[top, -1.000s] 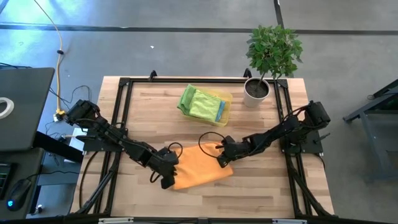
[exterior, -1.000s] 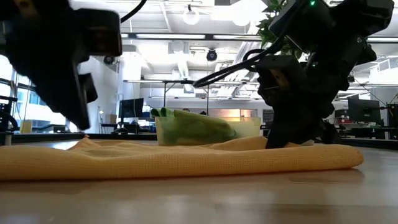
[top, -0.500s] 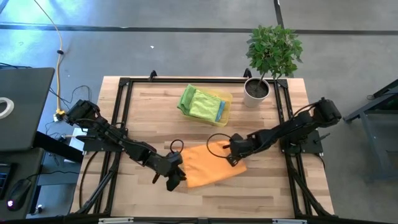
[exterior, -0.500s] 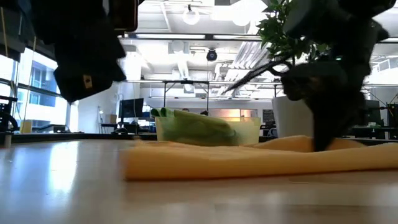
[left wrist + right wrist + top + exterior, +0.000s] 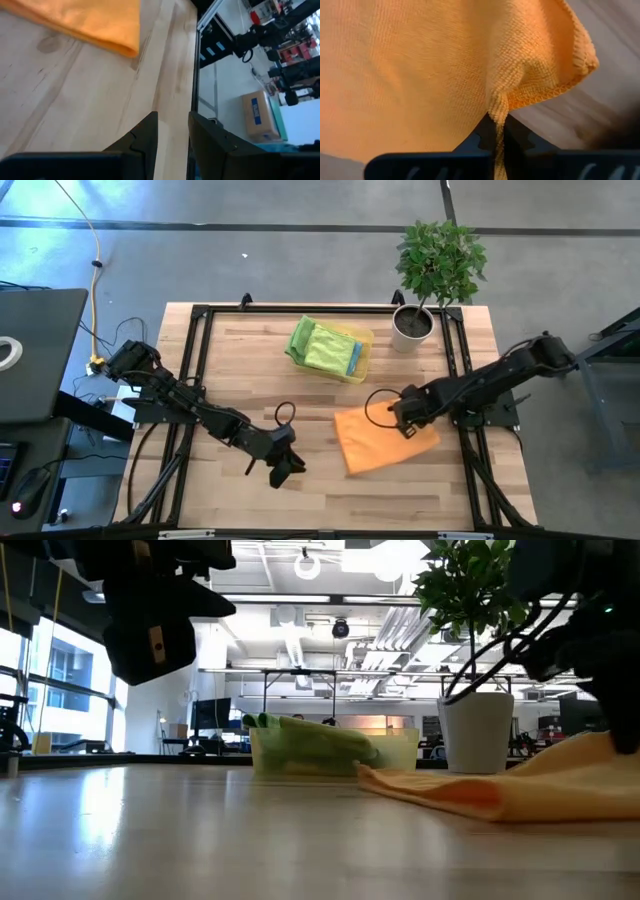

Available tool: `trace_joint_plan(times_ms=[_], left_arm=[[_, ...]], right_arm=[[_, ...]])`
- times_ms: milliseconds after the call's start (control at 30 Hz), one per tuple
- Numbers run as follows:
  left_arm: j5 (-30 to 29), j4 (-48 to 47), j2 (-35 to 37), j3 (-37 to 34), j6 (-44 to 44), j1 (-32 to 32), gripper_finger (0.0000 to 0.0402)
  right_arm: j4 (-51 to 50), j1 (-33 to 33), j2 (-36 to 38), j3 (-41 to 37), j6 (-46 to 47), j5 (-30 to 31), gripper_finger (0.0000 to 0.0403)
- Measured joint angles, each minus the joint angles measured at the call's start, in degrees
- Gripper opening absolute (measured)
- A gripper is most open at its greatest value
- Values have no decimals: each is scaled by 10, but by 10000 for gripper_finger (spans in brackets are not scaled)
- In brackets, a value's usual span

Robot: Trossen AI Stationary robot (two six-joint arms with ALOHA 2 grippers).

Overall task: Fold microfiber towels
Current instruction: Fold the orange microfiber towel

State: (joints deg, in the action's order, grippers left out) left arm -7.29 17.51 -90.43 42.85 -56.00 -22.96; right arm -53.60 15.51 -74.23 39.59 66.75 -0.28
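Left claw [image 5: 288,470] hovering over bare bench [image 5: 240,350], fingers slightly parted and empty, yellow tray [image 5: 362,352] of green towels [image 5: 322,346] behind, orange towel [image 5: 385,441] lying right of centre, right claw [image 5: 407,423] pinching its edge, potted plant [image 5: 437,270] at far corner

I see a potted plant [image 5: 436,275] at my table's [image 5: 240,370] far corner, a yellow tray [image 5: 362,352] beside it.

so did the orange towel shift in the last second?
Yes. The orange towel, pinched by the right gripper, slid right, now below the plant pot.
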Motion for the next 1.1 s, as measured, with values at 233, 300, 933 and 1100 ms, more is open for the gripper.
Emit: trace_joint_plan(times_ms=[233,300,933,1100], left_arm=[[-11,8,0,0,-10,2,99],[-11,9,0,0,-9,6,99],[142,84,0,0,-24,71,99],[185,90,0,0,4,73,99]], right_arm=[[-107,0,13,52,26,-10,0],[-133,0,-2,86,25,3,0],[-275,25,-346,470,54,7,0],[-310,41,-422,569,83,8,0]])
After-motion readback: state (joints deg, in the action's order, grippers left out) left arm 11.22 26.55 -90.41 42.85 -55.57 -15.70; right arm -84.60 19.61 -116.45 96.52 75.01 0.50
